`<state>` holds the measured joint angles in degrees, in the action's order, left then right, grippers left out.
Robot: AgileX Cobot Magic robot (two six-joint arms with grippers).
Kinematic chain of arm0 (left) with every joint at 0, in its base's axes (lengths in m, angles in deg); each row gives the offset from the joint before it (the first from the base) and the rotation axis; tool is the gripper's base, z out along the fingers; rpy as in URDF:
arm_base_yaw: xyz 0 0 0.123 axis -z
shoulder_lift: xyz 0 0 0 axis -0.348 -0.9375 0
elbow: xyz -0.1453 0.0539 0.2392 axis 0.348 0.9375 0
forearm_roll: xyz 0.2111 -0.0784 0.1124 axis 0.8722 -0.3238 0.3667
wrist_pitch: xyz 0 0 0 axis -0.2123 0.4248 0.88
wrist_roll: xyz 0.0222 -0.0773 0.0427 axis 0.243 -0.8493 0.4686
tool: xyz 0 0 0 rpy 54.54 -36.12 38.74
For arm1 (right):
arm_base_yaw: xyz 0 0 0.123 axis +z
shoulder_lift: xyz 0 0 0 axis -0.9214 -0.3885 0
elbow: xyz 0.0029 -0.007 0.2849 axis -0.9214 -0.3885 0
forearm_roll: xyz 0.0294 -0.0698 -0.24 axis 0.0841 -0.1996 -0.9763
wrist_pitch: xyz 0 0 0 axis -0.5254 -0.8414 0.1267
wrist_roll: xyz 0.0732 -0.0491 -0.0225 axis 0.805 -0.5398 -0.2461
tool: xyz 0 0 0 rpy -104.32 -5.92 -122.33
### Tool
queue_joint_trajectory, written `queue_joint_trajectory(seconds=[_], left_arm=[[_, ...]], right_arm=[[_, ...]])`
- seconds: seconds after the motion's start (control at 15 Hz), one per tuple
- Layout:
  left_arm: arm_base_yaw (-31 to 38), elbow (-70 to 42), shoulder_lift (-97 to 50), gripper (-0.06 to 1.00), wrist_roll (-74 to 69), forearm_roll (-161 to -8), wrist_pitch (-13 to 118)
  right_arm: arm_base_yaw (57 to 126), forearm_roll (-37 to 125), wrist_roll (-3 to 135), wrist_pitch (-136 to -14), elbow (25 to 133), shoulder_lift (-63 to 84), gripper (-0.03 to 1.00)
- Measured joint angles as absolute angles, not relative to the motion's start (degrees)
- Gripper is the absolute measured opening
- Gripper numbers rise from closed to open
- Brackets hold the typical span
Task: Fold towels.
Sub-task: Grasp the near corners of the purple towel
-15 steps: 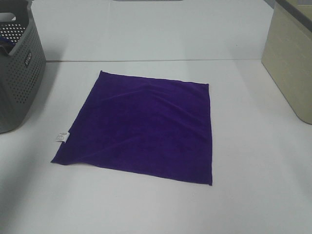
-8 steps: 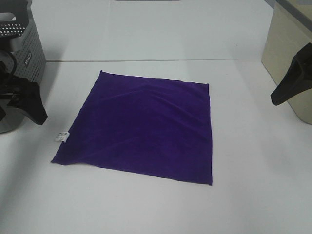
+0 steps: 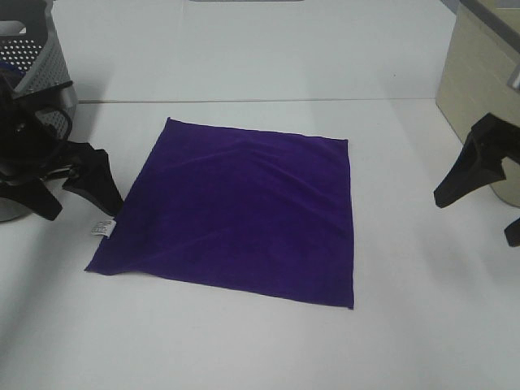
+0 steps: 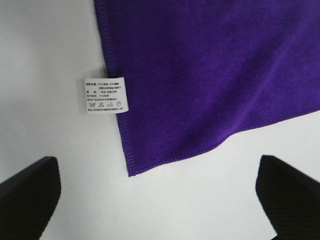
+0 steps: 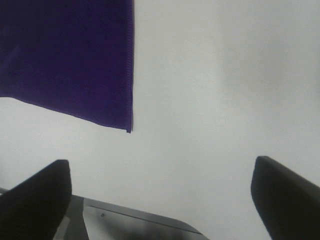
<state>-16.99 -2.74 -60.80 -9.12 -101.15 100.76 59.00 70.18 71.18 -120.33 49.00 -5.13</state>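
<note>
Your left gripper (image 3: 81,210) is wide open and empty. The white tag (image 4: 105,96) and one corner of the towel (image 3: 244,211) sit just ahead of its fingertips. Your right gripper (image 3: 477,219) is wide open too, holding nothing, with another towel corner ahead of it, off to one side; the towel lies flat on the table (image 3: 406,325).

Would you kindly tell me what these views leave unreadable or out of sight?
Tag print: left wrist view, too small to read.
Basket: high view, cut by the left edge, partly behind the left arm.
Beige bin: high view, cut by the right edge.
</note>
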Motion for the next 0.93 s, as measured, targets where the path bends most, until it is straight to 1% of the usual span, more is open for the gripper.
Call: queue_joint_trajectory(seconds=[0.2,0.33,0.47,0.67,0.93], left_arm=[[-16.8,-2.7,-62.0,0.99,-8.8,-100.4,100.8],[-17.0,-3.0,-62.3,0.99,-8.8,-99.8,100.9],[-17.4,-3.3,-64.3,0.99,-8.0,-99.8,101.4],[-17.6,-4.1,-67.4,0.99,-6.2,-99.8,101.7],[-17.6,-4.9,-70.9,0.99,-4.2,-101.4,102.1]], right_arm=[[59.0,78.0,65.3,-115.5,46.5,-11.2,0.92],[59.0,85.0,59.4,-114.3,46.5,-16.0,0.91],[59.7,87.9,56.0,-114.0,46.5,-20.4,0.91],[65.6,89.1,54.9,-110.2,46.6,-24.7,0.91],[68.2,90.6,54.9,-108.4,46.5,-26.7,0.91]])
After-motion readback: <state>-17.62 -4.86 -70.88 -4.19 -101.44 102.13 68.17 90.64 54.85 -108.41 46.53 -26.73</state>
